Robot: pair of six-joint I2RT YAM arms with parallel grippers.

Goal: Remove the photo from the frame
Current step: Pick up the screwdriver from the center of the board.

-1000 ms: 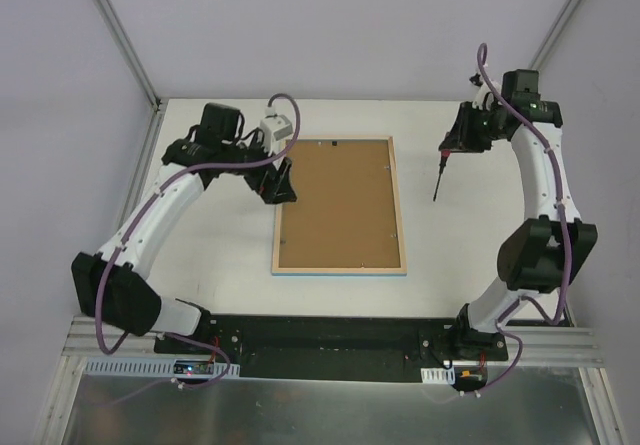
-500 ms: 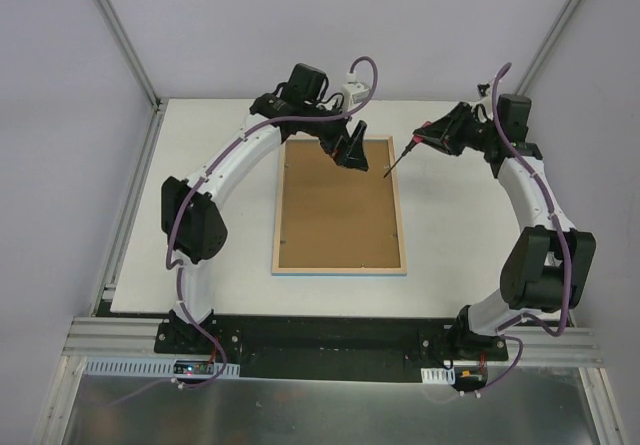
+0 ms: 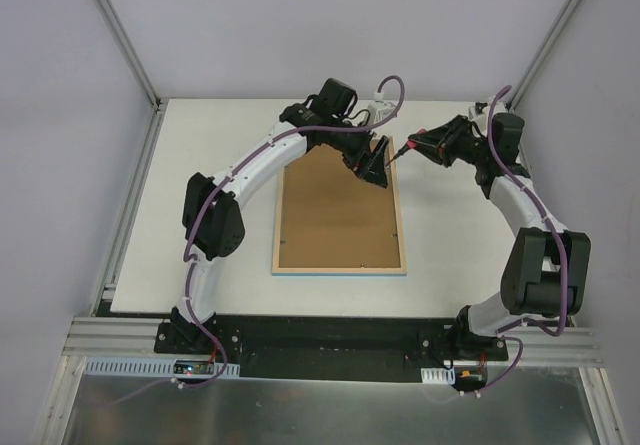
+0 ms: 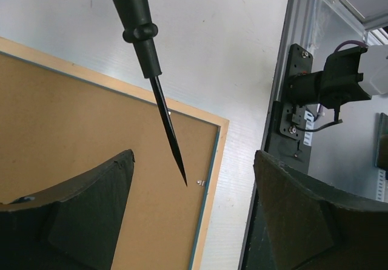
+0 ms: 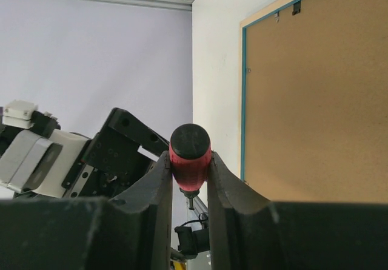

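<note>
- White worktop (image 3: 191,134) with pale grey walls behind it; the frame (image 3: 401,215) lies flat and face-down, pale wood rim up and a blue edge showing.
- Left gripper (image 3: 377,165): jaws wide apart and holding nothing. It hangs over the frame's far right corner.
- Right gripper (image 5: 190,156): closed narrow on the red-and-black handle of a pointed tool (image 4: 136,15).
- The tool's tip slants down between the left gripper's fingers (image 4: 91,209), just beside a small metal tab (image 4: 200,182) on the inner rim. I cannot tell whether it is touching.
- The brown backing board (image 3: 335,215) shows below the left gripper. The photo itself is hidden from every view.
- Edges: the worktop's far edge is near, beyond the left gripper.
- Room: a strip of bare worktop lies under the right gripper beside the frame, and a similar one on the frame's opposite side.
</note>
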